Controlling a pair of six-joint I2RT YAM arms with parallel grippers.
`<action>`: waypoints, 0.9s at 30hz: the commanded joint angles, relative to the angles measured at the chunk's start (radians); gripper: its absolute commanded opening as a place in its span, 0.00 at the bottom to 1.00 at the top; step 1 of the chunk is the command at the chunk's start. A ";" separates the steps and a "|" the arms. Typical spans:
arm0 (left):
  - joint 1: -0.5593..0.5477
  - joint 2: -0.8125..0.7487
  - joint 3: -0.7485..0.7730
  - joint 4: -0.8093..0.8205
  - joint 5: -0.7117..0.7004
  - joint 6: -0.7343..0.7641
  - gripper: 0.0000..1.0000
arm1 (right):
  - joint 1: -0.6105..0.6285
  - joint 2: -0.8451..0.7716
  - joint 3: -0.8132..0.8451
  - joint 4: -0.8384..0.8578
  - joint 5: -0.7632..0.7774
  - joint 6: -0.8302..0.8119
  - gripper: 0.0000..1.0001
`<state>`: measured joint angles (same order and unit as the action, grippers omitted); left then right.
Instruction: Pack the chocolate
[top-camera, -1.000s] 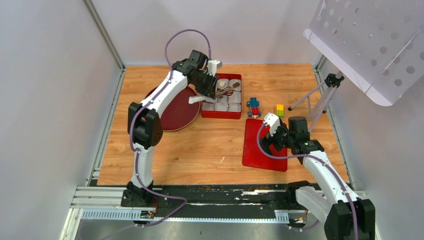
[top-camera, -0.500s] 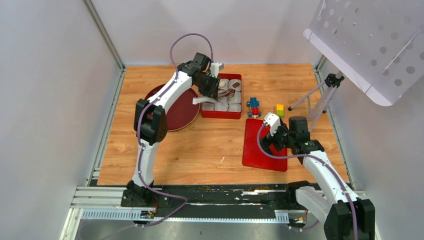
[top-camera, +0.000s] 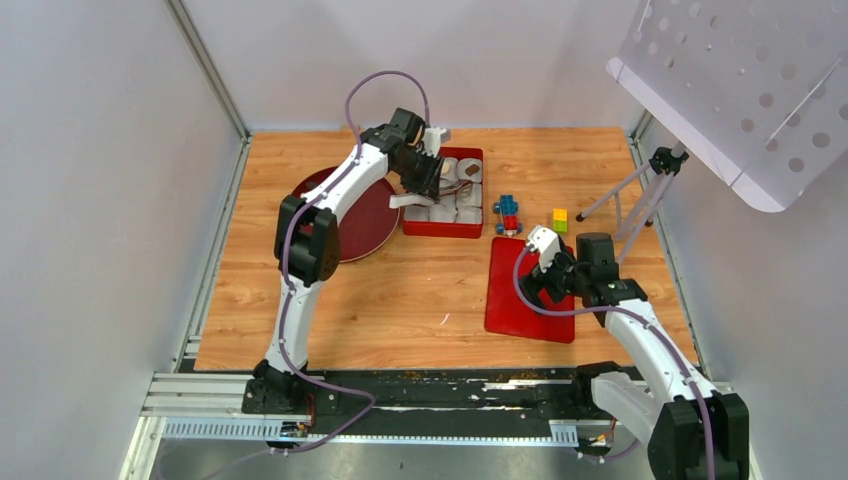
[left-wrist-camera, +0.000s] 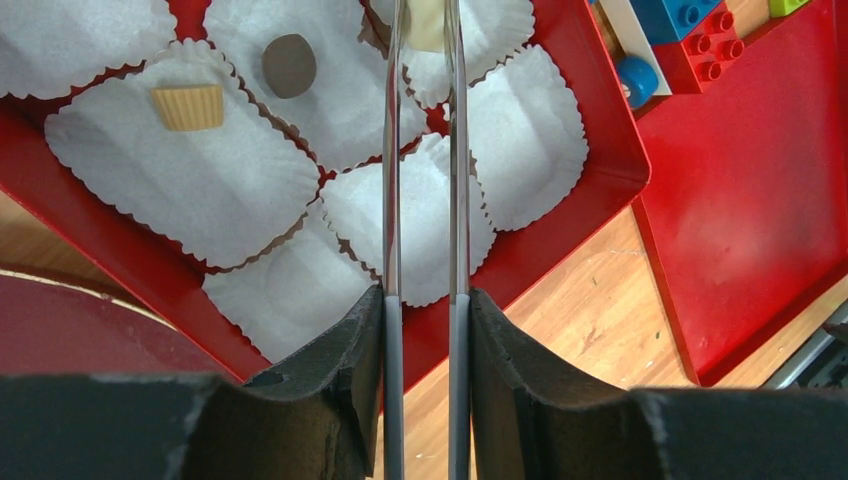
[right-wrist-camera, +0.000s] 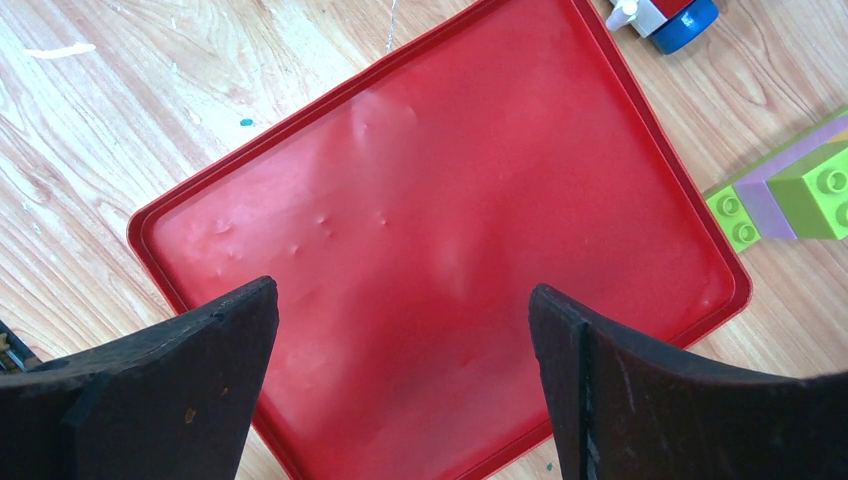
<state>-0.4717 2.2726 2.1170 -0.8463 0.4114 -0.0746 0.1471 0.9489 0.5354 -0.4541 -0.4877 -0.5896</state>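
Note:
My left gripper (left-wrist-camera: 425, 305) is shut on a pair of shiny metal tongs (left-wrist-camera: 391, 200) and hangs over the red box (left-wrist-camera: 600, 185) of white paper cups (left-wrist-camera: 525, 130). A pale cream chocolate (left-wrist-camera: 427, 25) sits between the tong tips at the top edge of the left wrist view, above a cup. One tan chocolate (left-wrist-camera: 188, 107) and one dark brown chocolate (left-wrist-camera: 288, 65) lie in cups at the left. In the top view the left gripper (top-camera: 422, 178) is above the box (top-camera: 443, 228). My right gripper (right-wrist-camera: 400, 300) stands open over a flat red lid (right-wrist-camera: 450, 200), holding nothing.
A dark red round plate (top-camera: 355, 220) lies left of the box. Toy blocks (top-camera: 508, 213) and a green-yellow block (top-camera: 560, 219) sit right of the box, behind the red lid (top-camera: 520, 305). A small tripod (top-camera: 640, 190) and a perforated white panel (top-camera: 740, 90) stand at the right.
The left arm has swung a little to the right and further over the box with the tongs. The right arm has not moved.

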 joint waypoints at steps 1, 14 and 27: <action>-0.005 -0.005 0.055 0.044 0.050 -0.012 0.41 | -0.004 0.005 0.008 0.021 -0.006 -0.014 0.96; -0.004 -0.074 0.120 0.018 -0.009 0.038 0.46 | -0.004 0.011 0.010 0.023 -0.005 -0.016 0.96; 0.178 -0.430 -0.097 -0.283 -0.205 0.249 0.27 | -0.004 0.018 -0.004 0.052 -0.005 -0.013 0.97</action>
<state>-0.3965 1.9961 2.0850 -1.0016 0.2768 0.0727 0.1471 0.9768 0.5354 -0.4507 -0.4877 -0.5968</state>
